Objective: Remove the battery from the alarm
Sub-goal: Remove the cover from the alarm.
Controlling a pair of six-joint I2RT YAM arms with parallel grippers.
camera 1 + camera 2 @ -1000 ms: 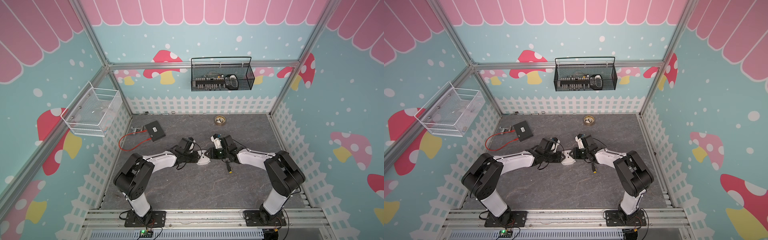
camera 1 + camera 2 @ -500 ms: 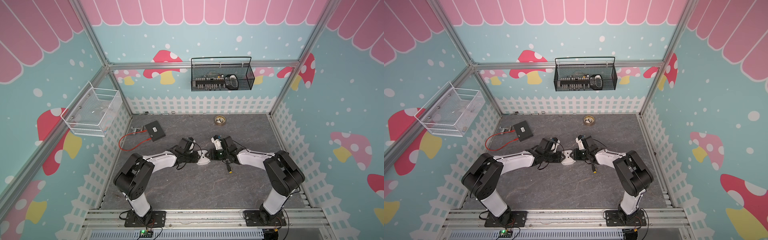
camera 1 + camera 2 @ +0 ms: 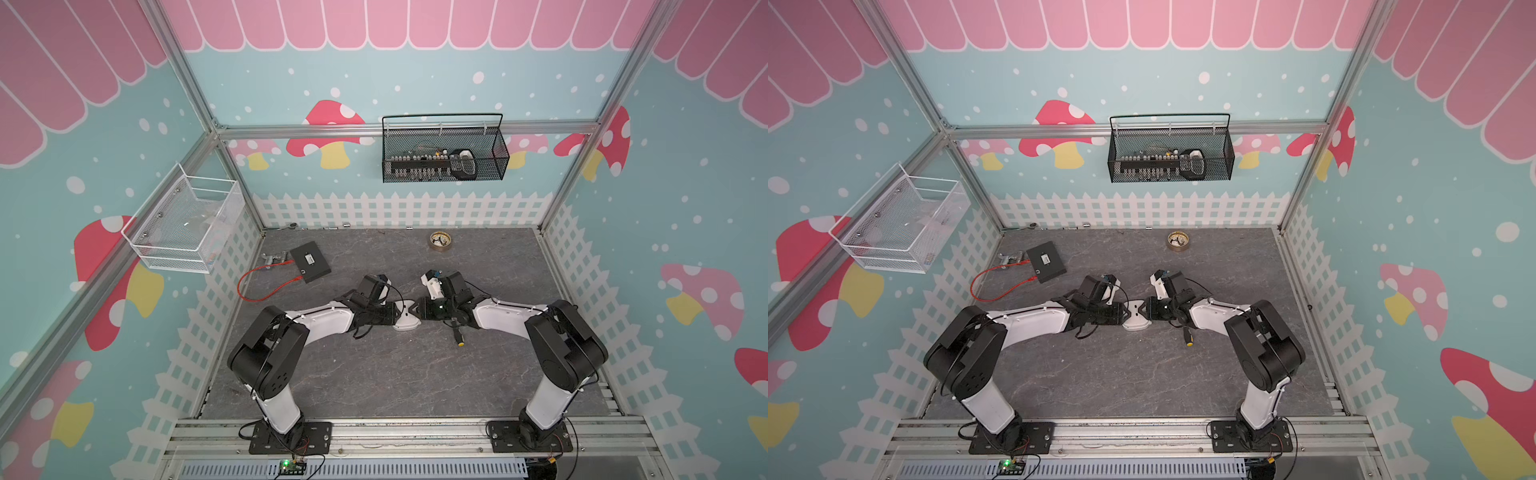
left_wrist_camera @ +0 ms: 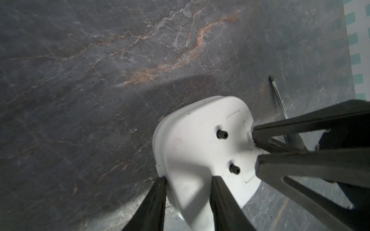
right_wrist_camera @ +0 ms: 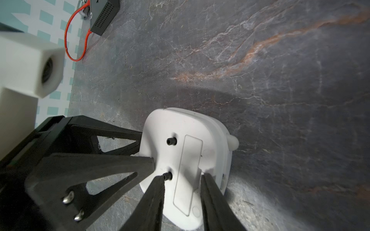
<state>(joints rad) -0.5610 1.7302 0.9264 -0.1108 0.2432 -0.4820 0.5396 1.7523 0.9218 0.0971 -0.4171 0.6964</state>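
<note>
The alarm [image 3: 406, 323] [image 3: 1136, 322] is a white rounded-square clock at the table's centre, its plain back turned up. That back [image 4: 196, 140] [image 5: 170, 124] carries two small black knobs and a rectangular cover [image 5: 190, 160] that sits flush. The battery is hidden. My left gripper [image 3: 400, 312] [image 4: 188, 180] clamps one edge of the alarm, with one finger at the rim and the other on the back. From the opposite side my right gripper [image 3: 417, 311] [image 5: 182, 177] is part open at the alarm's back, its fingers on either side of the cover.
A black-and-yellow screwdriver [image 3: 457, 336] [image 4: 278, 98] lies just under my right wrist. A brass disc [image 3: 440, 241] sits near the back fence. A black box [image 3: 310, 262] with a red cable lies at the back left. Wire baskets [image 3: 444, 153] [image 3: 183, 224] hang on the walls.
</note>
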